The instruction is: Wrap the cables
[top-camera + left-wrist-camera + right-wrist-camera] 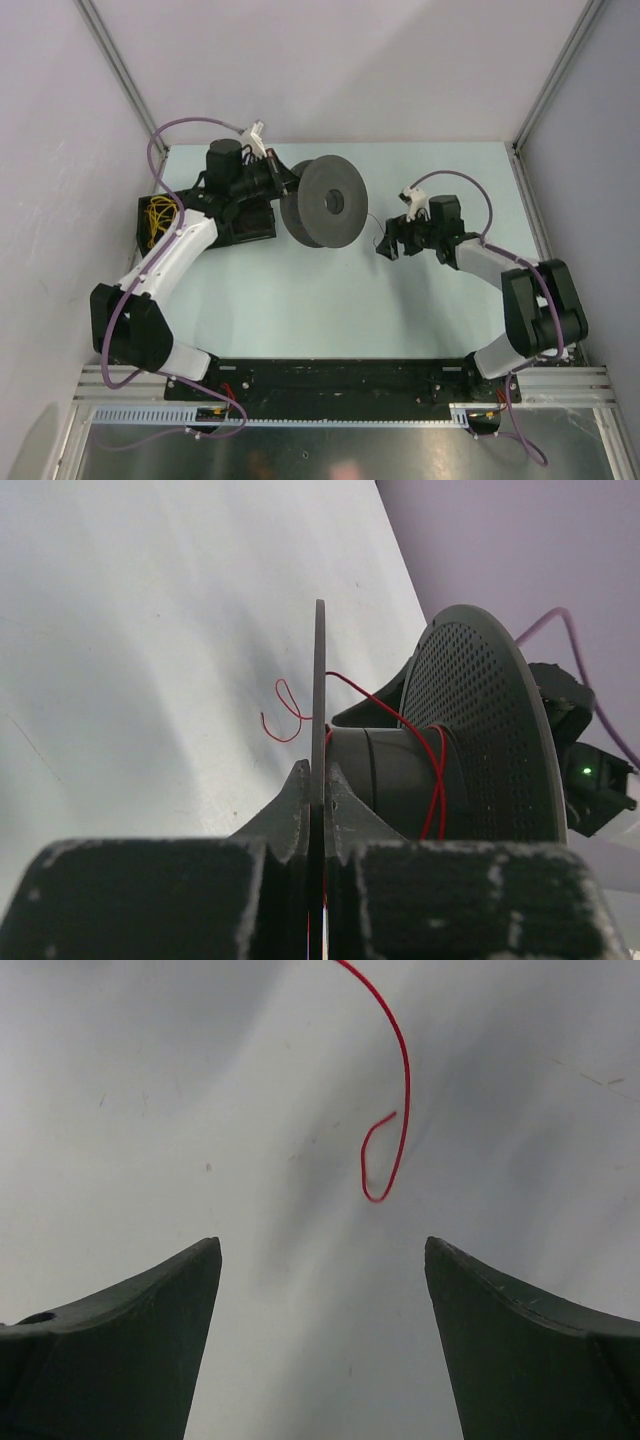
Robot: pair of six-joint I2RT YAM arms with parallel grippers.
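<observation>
L gripper [318, 780] clamped tight on thin rim of big grey spool [325, 200], spool up on its edge. Red wire [437, 770] was wound few turns round spool's middle. Its loose curly end was over table [300, 300], just in front of R gripper [322, 1255]. R fingers stood wide apart, nothing btwn them. Black box [143, 238] by L arm had yellow wires [160, 213] in it.

A pale mint tabletop [330, 300] fills the middle. Plain white panels close it in: the back wall [340, 60] at 12 o'clock, one side wall [50, 150] at 9, another [600, 170] at 3. Aluminium posts [115, 60] slant up at 11 and 1. Slotted aluminium rails [590, 385] cross at 6. The light is soft and faintly lilac.
</observation>
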